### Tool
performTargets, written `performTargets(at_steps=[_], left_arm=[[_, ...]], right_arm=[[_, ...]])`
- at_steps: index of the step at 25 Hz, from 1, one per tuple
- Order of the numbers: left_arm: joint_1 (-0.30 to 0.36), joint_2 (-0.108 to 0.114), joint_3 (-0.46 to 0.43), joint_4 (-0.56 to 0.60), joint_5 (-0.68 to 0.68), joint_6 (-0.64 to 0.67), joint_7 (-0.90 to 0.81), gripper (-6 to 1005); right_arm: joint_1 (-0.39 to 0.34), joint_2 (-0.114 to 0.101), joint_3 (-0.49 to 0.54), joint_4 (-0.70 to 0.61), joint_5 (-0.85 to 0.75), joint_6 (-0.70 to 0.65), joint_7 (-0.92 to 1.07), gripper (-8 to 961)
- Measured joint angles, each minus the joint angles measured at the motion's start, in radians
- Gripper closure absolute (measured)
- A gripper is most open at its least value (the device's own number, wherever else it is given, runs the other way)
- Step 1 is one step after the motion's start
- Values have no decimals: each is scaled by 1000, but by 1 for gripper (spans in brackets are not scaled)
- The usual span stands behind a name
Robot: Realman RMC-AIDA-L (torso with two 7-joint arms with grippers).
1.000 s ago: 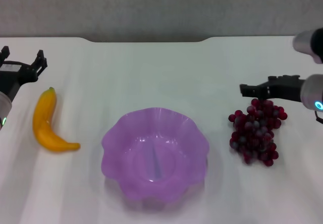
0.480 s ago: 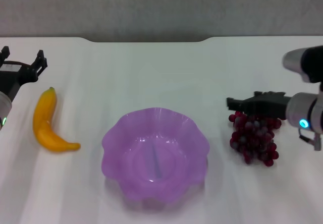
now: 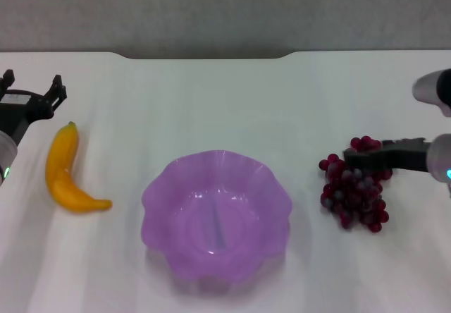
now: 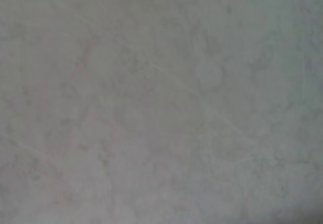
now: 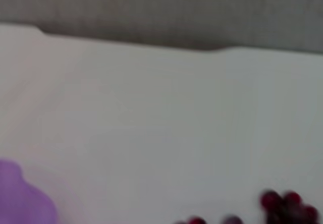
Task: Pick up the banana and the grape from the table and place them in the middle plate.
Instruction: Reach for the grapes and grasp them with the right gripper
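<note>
The banana (image 3: pixel 63 172) lies on the white table (image 3: pixel 211 94) at the left, stem end away from me. My left gripper (image 3: pixel 32 91) is open and empty, just behind the banana at the table's left edge. The bunch of grapes (image 3: pixel 356 194) lies on the right. My right gripper (image 3: pixel 361 155) reaches in from the right, low across the top of the bunch. The purple scalloped plate (image 3: pixel 161 186) stands empty in the middle. In the right wrist view the grapes (image 5: pixel 282 206) and the plate's rim (image 5: pixel 20 199) show. The left wrist view shows only blurred pale surface.
A grey wall (image 3: pixel 211 10) runs behind the table's far edge. Bare tabletop lies between the plate and each fruit, and behind the plate.
My right gripper has come down from behind the grapes onto the top of the bunch, first reaching left, then drawing back right. The grapes, banana and left arm have not moved.
</note>
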Motion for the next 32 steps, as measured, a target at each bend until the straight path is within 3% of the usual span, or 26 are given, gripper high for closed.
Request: performTargets(at_steps=[6,19,32], left_arm=[[-2,0,0,1,10,-1,0,118],[-6,-2,0,-1,10,-2,0,122],[-3,-1,0,-2,10,-9,0,122]], right_arm=[[12,3,18,-24,-77,87,1,118],[68,9,-94,87,-66,20,14,131],[59,10,-163,84,-68,34,74,144]])
